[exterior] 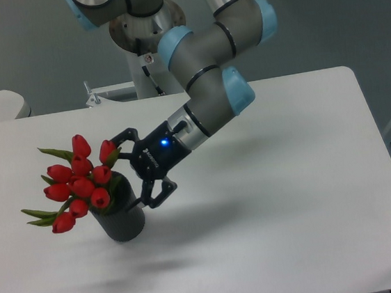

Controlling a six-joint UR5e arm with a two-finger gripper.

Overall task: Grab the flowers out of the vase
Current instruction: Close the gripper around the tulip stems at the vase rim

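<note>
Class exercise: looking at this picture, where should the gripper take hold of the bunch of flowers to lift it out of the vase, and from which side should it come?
Probably at the stems just above the rim of the vase, below the blooms of the flowers. The heads spread wider than the vase and lean left, so the narrow neck is the firm part. Come from the right, where the gripper stands with jaws open.

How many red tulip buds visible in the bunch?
10 visible, all clustered above the vase: two on top, six in the middle, two lowest at left. The gripper and leaves may hide more.
</note>
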